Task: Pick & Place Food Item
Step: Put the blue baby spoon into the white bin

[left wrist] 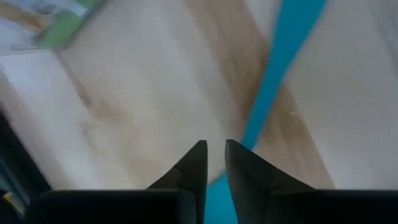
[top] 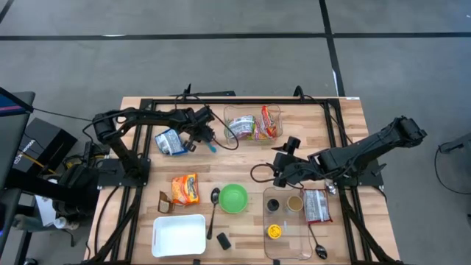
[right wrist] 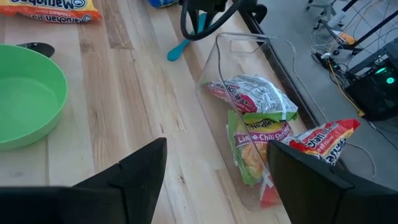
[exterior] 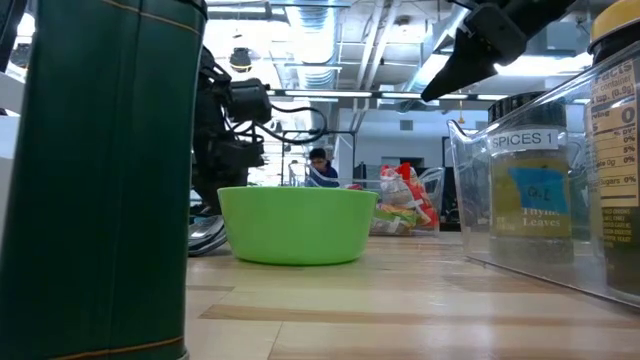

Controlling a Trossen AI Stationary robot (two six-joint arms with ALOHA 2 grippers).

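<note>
Left gripper (left wrist: pixel 213 163) has its fingers slightly apart, right over the blue spoon (left wrist: pixel 283 68) on the table (top: pixel 243 158). Right gripper (right wrist: pixel 214 180) hangs wide open holding nothing, with the clear bin (right wrist: pixel 239 46) of noodle packets (right wrist: pixel 258 99) just ahead of it.

Green bowl (top: pixel 233 197), black spoon (top: pixel 213 208), white tray (top: pixel 179 235).

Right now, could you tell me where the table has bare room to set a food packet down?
Bare wood lies between the green plastic bowl and the clear plastic bin of noodle packets. The near edge is crowded: white rectangular tray, orange ramen packet, metal spoon, clear spice tray.
</note>
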